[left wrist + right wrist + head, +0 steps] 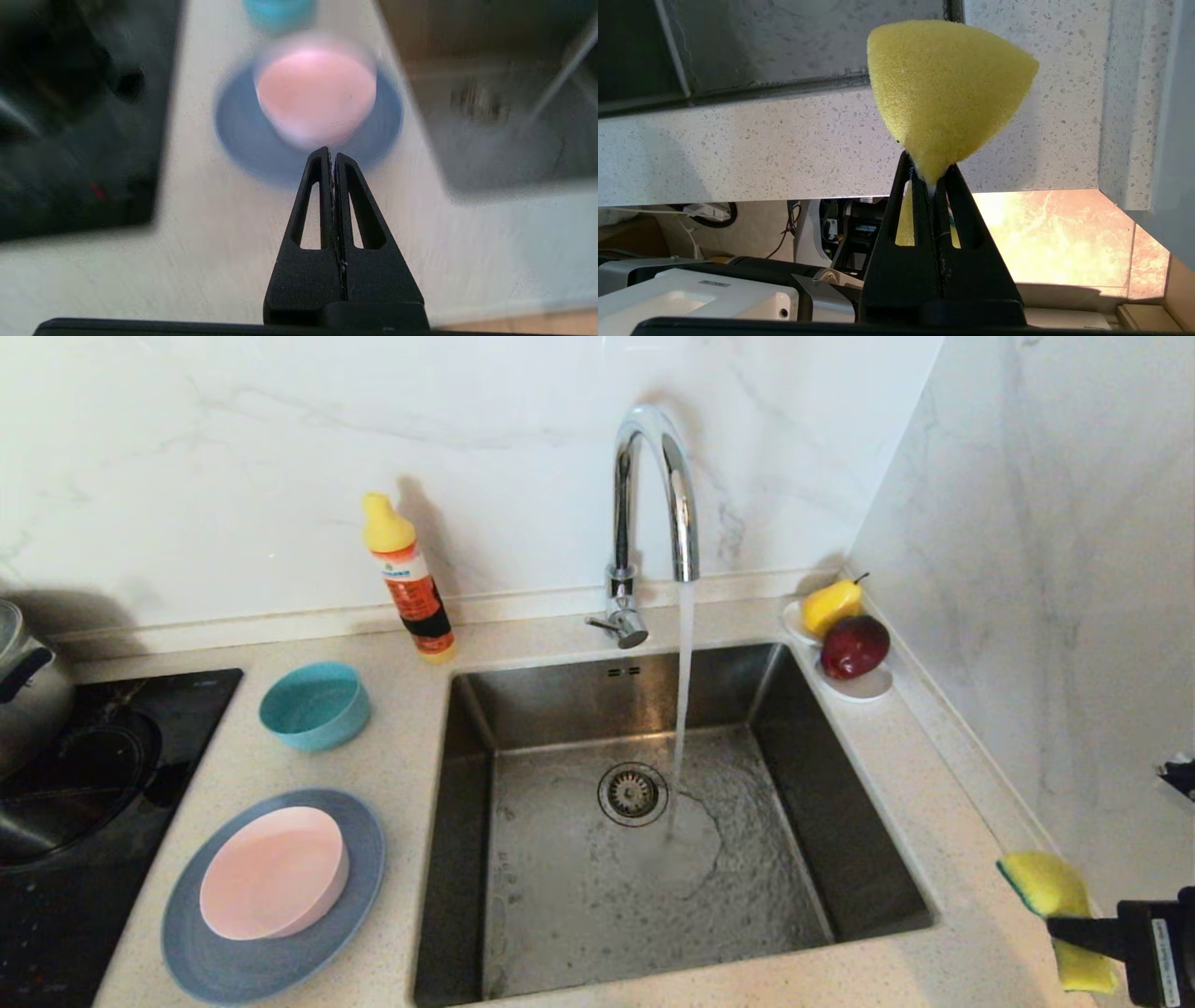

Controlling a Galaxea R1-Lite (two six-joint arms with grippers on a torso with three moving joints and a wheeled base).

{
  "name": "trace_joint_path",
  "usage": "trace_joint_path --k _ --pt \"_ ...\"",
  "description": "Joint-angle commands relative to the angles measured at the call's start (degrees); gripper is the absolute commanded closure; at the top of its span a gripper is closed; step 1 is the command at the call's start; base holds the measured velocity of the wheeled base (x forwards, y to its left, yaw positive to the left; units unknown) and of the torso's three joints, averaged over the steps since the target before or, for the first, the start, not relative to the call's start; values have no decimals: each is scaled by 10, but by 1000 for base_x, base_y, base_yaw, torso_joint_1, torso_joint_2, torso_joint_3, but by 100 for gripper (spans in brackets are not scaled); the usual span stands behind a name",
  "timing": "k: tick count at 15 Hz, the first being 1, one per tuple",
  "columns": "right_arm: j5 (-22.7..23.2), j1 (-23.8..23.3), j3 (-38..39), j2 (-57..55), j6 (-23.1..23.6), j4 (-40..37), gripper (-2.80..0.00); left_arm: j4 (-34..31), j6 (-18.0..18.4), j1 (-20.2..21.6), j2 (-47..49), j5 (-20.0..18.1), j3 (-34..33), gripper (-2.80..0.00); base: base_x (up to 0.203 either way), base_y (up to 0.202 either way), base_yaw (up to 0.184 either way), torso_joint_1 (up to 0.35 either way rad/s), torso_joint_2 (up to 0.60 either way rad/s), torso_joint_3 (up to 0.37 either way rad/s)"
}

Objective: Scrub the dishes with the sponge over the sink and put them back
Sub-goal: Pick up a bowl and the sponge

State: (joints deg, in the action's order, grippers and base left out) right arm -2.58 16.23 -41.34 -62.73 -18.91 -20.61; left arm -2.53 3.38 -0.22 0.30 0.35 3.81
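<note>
White marble walls enclose the speckled surface (934,784). Right tool (931,179) pinches the sponge (1050,887) beside the sink (523,915). Left tool (332,156), fingers pressed together, hangs short of the pink bowl (273,872) on the plate (233,966).

Head camera overlooks sink (653,821); wrist cameras sit close behind hands.

A: What stands behind the basin?
B: A yellow-capped orange detergent bottle (408,577), upright on the speckled beige tabletop (401,756) against the white marble wall.
A: And at the far corner?
B: A small white oval saucer (864,685) carrying a yellow pear (830,605) and a dark red apple (853,646), touching. A black cooktop (84,821) lies left, bearing a steel pot (28,686).
</note>
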Motion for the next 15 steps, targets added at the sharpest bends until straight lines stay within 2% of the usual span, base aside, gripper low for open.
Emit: trace_joint_path --k 1,3,6,9,11,12,15 --pt "2 1 1 -3 -1 0 0 -8 -1 0 48 7 77 0 0 0 0 0 0 0" --pt "2 2 -5 3 -2 0 0 -20 -1 0 126 38 158 0 0 0 0 0 0 0" --pt "0 2 -9 7 -1 1 0 -25 -9 0 292 137 238 0 0 0 0 0 0 0" --pt "1 2 -17 9 -1 0 0 -33 -46 9 463 182 302 0 0 0 0 0 0 0" --pt "1 2 -13 11 0 0 0 -54 -85 37 561 184 351 0 0 0 0 0 0 0" --pt "1 2 -12 10 0 0 0 -62 -100 63 610 171 375 0 0 0 0 0 0 0" --pt "2 2 -15 14 1 1 0 -74 -135 152 741 87 461 0 0 0 0 0 0 0"
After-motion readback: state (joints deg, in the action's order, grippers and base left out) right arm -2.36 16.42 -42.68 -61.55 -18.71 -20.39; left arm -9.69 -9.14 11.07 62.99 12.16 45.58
